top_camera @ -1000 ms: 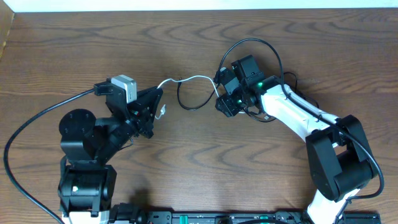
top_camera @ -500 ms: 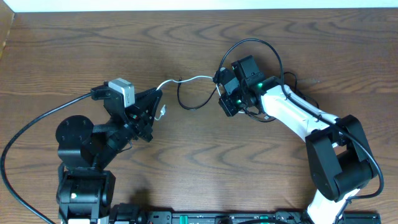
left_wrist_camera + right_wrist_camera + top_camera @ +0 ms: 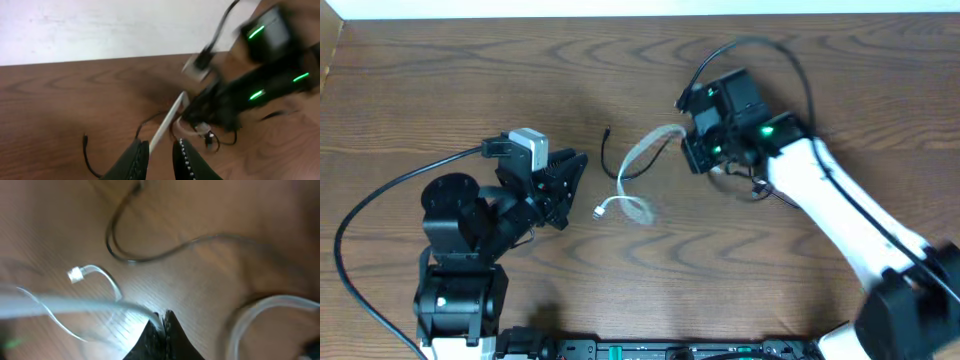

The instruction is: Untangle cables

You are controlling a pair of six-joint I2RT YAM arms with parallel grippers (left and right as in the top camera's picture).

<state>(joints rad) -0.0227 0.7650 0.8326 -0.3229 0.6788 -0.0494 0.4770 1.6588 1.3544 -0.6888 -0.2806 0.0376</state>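
A thin white cable (image 3: 642, 150) runs, blurred, from my right gripper (image 3: 686, 147) down-left to its plug end (image 3: 600, 210) above the table. In the right wrist view the right gripper (image 3: 164, 314) is shut on this white cable (image 3: 100, 302), and the plug (image 3: 75, 274) lies beyond. A black cable (image 3: 607, 158) curves in a loose loop between the arms, also seen as the black cable (image 3: 127, 257). My left gripper (image 3: 578, 166) stands left of both. Its jaws are a little apart at the left gripper (image 3: 161, 144), and the white cable (image 3: 167, 120) shows through the gap, free of them.
More thin cords (image 3: 745, 188) lie bunched under the right arm. The left arm's thick black cord (image 3: 370, 205) sweeps across the left of the table. The far table edge (image 3: 620, 17) meets a white wall. A pale looped cord (image 3: 250, 312) shows at the right wrist view's right.
The white cable has come out of my left gripper, whose jaws have parted a little. My right arm has moved up, dragging the cable; its plug end now is above the table.
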